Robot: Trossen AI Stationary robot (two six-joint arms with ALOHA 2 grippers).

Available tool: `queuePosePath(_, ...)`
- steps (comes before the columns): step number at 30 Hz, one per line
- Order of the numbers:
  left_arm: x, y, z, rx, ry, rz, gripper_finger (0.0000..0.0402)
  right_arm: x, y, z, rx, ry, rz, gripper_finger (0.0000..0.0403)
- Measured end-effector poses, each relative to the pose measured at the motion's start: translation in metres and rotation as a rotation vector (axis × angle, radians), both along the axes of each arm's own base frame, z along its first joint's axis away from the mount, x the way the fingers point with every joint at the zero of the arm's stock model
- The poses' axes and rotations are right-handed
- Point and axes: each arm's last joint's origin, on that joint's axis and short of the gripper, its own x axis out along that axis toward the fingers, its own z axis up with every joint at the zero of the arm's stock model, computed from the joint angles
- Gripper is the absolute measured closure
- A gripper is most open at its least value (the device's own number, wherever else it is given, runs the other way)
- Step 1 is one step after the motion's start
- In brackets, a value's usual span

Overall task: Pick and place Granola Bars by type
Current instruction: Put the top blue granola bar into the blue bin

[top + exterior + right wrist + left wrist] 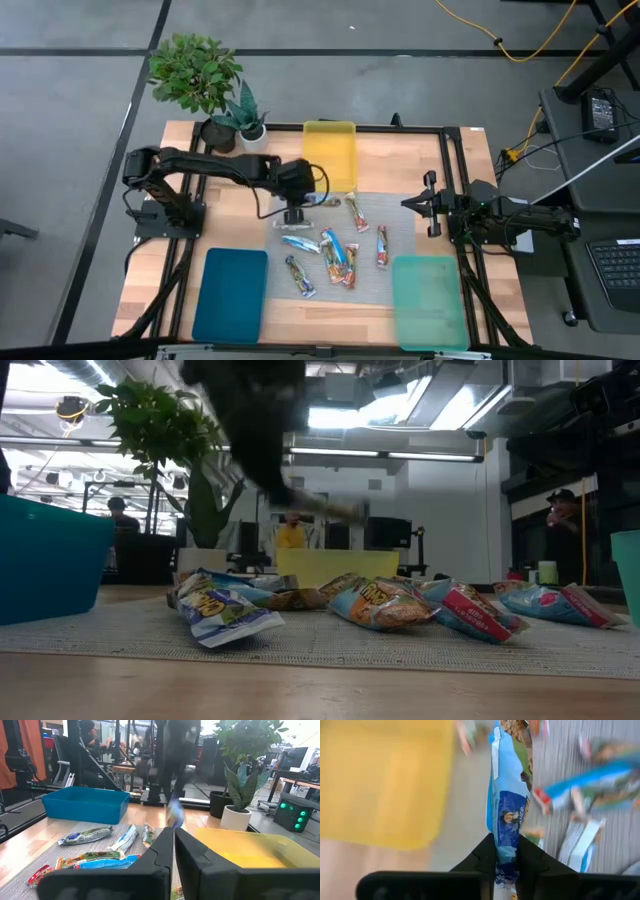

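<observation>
1. Currently, left gripper (pixel 506 862) is clamped on one shiny blue-and-white wrapped granola bar (pixel 507 805), lifted off the grey woven mat (pixel 400 225), at 6 o'clock from the yellow plastic tray (pixel 329 150).
2. Right gripper (pixel 427 203) is clenched empty at the mat's 3 o'clock edge.
3. Other bars (pixel 338 255) lie mid-mat.

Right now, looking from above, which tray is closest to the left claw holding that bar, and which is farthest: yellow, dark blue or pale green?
Measured from the left gripper in the high view:
1. Yellow tray, at the table's far edge, just beyond it.
2. Dark blue tray, at the near edge on the left.
3. Pale green tray, at the near edge on the right.
</observation>
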Motion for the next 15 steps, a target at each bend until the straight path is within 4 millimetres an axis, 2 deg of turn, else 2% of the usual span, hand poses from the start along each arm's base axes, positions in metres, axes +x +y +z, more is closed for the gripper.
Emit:
queuePosePath(5, -0.01, 0.001, 0.07, 0.074, -0.173, 0.033, 0.0366, 0.0, 0.0, 0.0, 0.0, 0.0, 0.001, 0.0381)
queuePosePath(9, -0.033, -0.001, 0.127, 0.089, -0.35, 0.099, 0.0365, 0.0, 0.0, 0.0, 0.0, -0.001, 0.0, 0.0381)
queuePosePath(12, -0.052, -0.003, 0.157, 0.084, -0.477, 0.172, 0.0371, 0.0, 0.0, 0.0, 0.0, 0.001, 0.0, 0.0381)
queuePosePath(15, -0.069, -0.004, 0.177, 0.075, -0.579, 0.242, 0.0374, 0.0, 0.0, 0.0, 0.0, 0.001, 0.0, 0.0381)
